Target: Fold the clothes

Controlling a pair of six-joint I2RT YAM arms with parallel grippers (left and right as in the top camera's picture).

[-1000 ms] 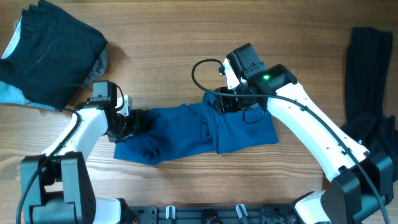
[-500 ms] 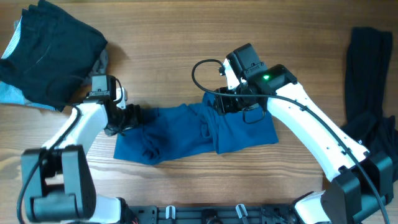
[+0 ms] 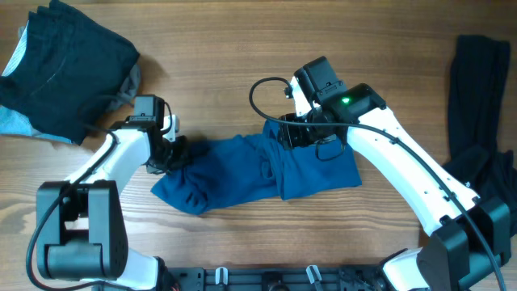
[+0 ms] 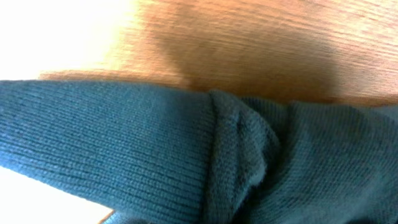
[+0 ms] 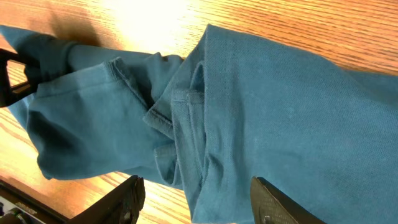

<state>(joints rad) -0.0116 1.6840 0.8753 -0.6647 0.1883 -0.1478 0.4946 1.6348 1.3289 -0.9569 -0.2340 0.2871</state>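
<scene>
Evidently the left hand [image 3: 176,153] is clamped on the blue top [image 3: 242,174] mid-left, the right hand [image 5: 196,186] spread above it; that end should be carried across evenly.

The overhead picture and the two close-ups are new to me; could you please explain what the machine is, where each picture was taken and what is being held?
This is a robot with two white arms at a wooden table. The wide picture looks straight down from a fixed camera. Each close-up comes from a camera on one wrist. A wrinkled blue top lies in the middle, a pile of dark clothes in the far left corner, and a black garment along the right edge. The left end effector is shut on the blue top's left end, so its close-up shows mostly bunched cloth. The right end effector is open above the top's other half, holding nothing.
</scene>
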